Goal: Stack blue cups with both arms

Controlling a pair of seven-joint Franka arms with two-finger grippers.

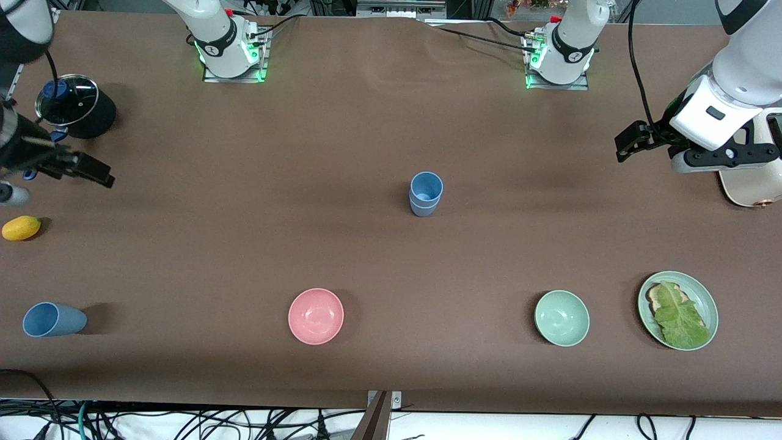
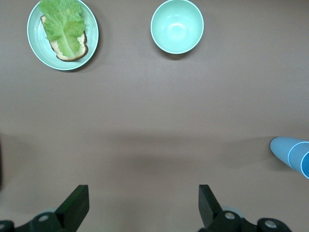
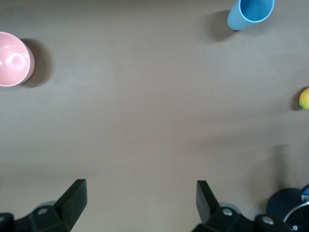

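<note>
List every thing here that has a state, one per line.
Stacked cups: two nested, upright, mid-table.
Lone cup: upright, unstacked, at the right arm's end.
Pot: glass lid on.
Plate: holds bread under lettuce.
Pink bowl: empty.
Green bowl: empty.
Left gripper: open, empty.
Right gripper: open, empty.

High front camera faces both bases; wrist cameras look straight down — sharing its table (image 1: 391, 256).

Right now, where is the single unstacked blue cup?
The single blue cup stands at the right arm's end of the table, nearer the front camera than the lemon.
</note>
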